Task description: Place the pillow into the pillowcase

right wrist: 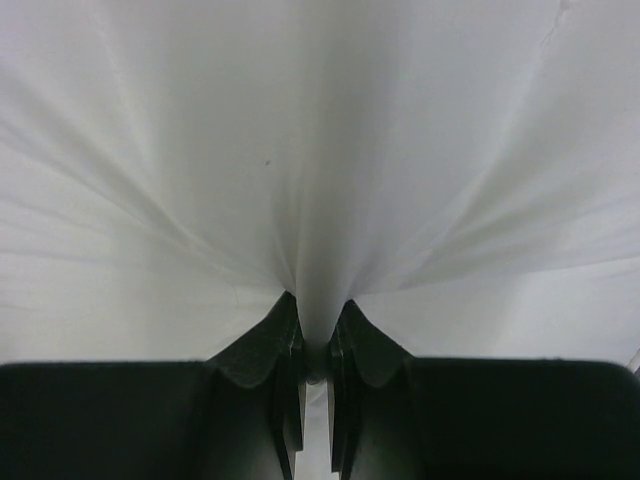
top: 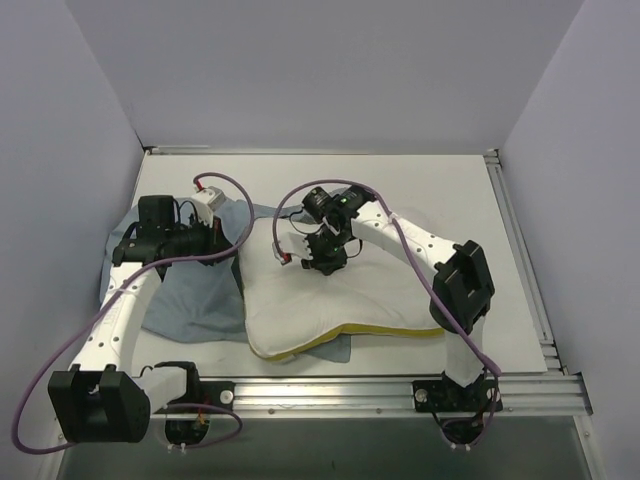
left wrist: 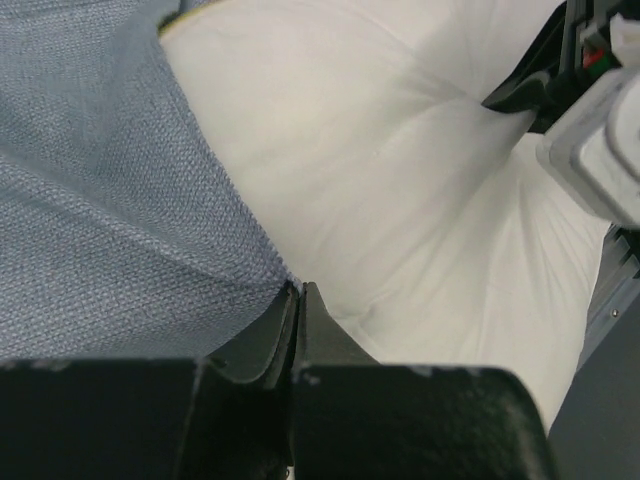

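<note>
White-and-black left arm [top: 125, 300] rises toward 12 o'clock, wrist turned to 3 o'clock. Its black two-finger left gripper [left wrist: 300, 298] pinches the grey-blue woven pillowcase [left wrist: 100, 200] edge. Right arm [top: 420, 245] reaches to 10 o'clock, right gripper [right wrist: 316, 320] clamped on the white pillow [right wrist: 320, 150] fabric.

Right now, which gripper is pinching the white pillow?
The right gripper: white pillow fabric bunches in its grip. The left gripper clamps the grey-blue pillowcase edge instead.
</note>
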You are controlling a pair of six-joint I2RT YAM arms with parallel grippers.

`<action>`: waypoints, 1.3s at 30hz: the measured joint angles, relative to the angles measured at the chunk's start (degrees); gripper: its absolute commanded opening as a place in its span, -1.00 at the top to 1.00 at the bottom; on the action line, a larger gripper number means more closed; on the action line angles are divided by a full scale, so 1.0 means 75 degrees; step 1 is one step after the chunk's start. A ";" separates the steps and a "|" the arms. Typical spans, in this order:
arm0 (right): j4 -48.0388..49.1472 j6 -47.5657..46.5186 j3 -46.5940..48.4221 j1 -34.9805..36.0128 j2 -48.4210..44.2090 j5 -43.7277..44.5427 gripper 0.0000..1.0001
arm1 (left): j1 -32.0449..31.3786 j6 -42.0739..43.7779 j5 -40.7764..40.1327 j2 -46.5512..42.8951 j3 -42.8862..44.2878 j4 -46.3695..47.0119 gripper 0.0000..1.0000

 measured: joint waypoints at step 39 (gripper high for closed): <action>0.1297 0.5458 0.2407 -0.0358 0.2308 0.1684 1.00 | -0.0347 0.2022 0.1769 0.0548 0.0254 -0.2439 0.73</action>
